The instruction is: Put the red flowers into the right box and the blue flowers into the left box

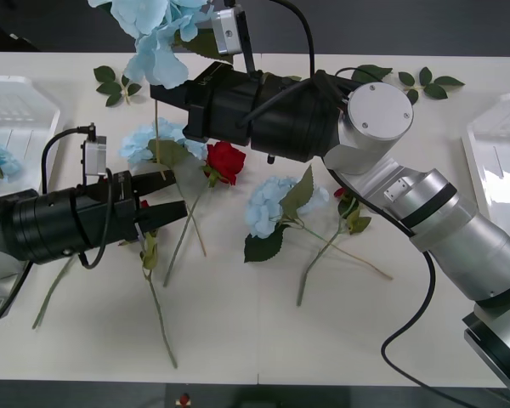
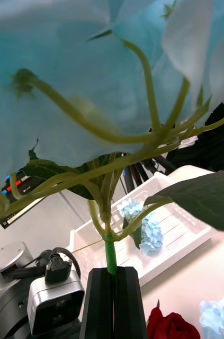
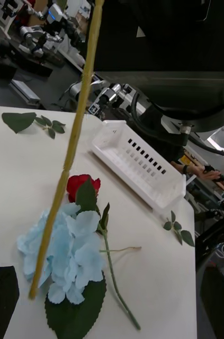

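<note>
The white table (image 1: 263, 340) carries everything. At its three o'clock edge sits the right box (image 1: 497, 166), a white ribbed tray; at nine o'clock the left box (image 1: 21, 115), with one pale blue bloom (image 1: 2, 157) showing at its near rim.

The right arm (image 1: 425, 212) reaches from four o'clock across to eleven o'clock. The right gripper (image 2: 113, 302) has its black fingers (image 2: 130, 304) pressed together on the green stem of a blue hydrangea (image 1: 157, 38), which it holds raised above the table, its yellowish lower stem (image 1: 156, 127) hanging down toward the tabletop.

The left gripper (image 1: 166, 211) lies low at eight o'clock, pointing toward the centre; its fingers are wide open.

On the table lie a blue cluster (image 1: 144, 140) just beside the left gripper at ten o'clock, and another blue cluster (image 1: 268, 204) with large dark leaves near the centre. A red rose (image 1: 227, 160) rests between them, its stem running toward seven o'clock. A second red bloom (image 1: 341, 194) peeks out under the right arm. Loose leaf sprigs (image 1: 112, 83) lie at eleven o'clock and more sprigs (image 1: 429, 83) at one o'clock.
</note>
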{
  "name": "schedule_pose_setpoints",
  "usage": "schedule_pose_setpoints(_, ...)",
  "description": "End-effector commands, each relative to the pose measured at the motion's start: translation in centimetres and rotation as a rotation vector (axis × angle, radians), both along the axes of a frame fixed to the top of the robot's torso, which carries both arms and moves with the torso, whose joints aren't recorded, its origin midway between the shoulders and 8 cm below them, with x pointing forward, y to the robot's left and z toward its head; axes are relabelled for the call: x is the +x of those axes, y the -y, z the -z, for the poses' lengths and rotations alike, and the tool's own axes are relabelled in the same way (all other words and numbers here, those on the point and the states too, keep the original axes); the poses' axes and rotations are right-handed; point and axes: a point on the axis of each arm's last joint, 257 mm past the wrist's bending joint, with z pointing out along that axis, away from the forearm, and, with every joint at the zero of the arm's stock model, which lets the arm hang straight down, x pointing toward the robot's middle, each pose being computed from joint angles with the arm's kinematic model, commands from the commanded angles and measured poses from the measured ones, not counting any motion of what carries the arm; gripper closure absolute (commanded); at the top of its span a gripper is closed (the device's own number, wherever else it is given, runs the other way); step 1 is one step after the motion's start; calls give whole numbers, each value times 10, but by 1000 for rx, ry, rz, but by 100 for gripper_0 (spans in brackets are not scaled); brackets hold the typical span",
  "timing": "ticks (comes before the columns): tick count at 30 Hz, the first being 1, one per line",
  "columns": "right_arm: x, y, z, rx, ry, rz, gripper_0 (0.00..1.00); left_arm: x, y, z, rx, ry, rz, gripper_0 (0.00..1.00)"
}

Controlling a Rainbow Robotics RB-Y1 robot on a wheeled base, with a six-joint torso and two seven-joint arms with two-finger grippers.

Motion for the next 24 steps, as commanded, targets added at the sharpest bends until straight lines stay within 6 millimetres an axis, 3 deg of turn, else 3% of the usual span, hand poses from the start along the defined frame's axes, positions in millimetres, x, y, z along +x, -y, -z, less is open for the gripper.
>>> schedule_pose_setpoints(1, -16, -14, -22, 25, 29, -42, 100, 11, 7, -30, -30, 60, -5, 0)
schedule_pose_setpoints(9, -17, -14, -20, 21, 25, -46, 100, 30, 12, -70, -98, 112, -33, 0)
schedule_pose_setpoints(10, -16, -14, -21, 22, 26, -45, 100, 32, 12, -76, -106, 121, -38, 4)
schedule_pose_setpoints(12, -16, -13, -20, 22, 24, -44, 100, 37, 12, -82, -112, 130, -49, 21)
schedule_pose_setpoints(14, -16, -13, -19, 19, 24, -45, 100, 42, 12, -87, -114, 139, -60, 62)
schedule_pose_setpoints(15, -16, -13, -20, 19, 26, -45, 100, 44, 11, -88, -113, 141, -69, 87)
schedule_pose_setpoints(16, -16, -13, -21, 20, 26, -44, 100, 45, 11, -87, -111, 142, -72, 97)
schedule_pose_setpoints(24, -16, -12, -19, 17, 25, -43, 100, 53, 8, -86, -89, 151, -101, 100)
